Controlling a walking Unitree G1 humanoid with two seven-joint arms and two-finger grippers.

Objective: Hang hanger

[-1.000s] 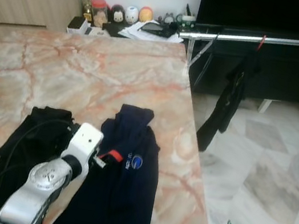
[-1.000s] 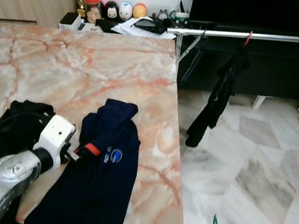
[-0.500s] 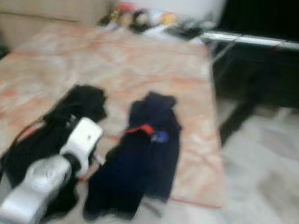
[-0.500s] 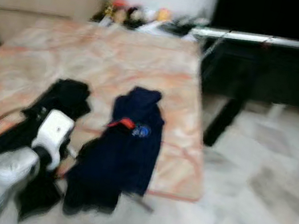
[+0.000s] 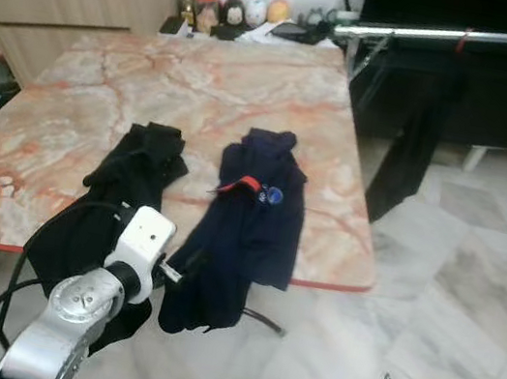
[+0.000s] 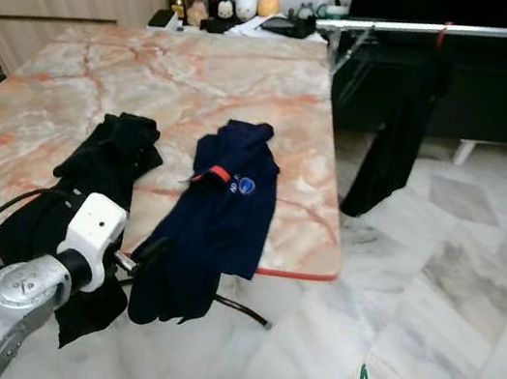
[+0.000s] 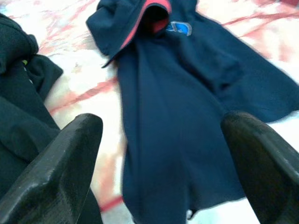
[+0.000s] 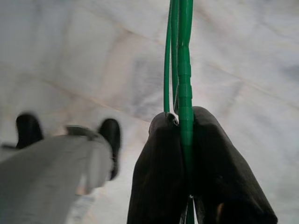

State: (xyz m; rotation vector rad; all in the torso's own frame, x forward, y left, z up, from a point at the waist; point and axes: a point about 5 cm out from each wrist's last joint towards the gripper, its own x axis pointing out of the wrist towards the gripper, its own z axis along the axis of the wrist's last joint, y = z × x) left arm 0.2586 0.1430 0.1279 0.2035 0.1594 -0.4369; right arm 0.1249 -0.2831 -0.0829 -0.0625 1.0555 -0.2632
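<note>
Pale marble floor (image 5: 467,316) in the foreground, with a marble-patterned table (image 5: 200,102) standing on it and a dark cabinet wall behind. Nearest the camera, low on the robot's right side, the right end effector (image 8: 187,154) has its two black fingers pressed together on a green hanger (image 8: 183,70); the wire runs between the pads and on past the fingertips over the floor, and the hanger's green hook also shows at the bottom edge of the head view, above a white wrist housing. On the robot's left, the silver left arm reaches toward the near table edge, and the left end effector (image 7: 163,154) has its fingers spread wide apart, holding nothing, hovering over a navy shirt (image 5: 247,228) without visible contact. The navy shirt, with a red collar lining and a small round badge, lies on the table and droops over the near edge. Just beside it, toward the robot's left, a black garment (image 5: 121,191) also hangs over that edge. At the far end of the table stand small round figurines (image 5: 236,10) and some papers. Beyond the table's far right corner a metal rail (image 5: 458,34) runs horizontally, and a dark garment (image 5: 415,139) hangs from it.
</note>
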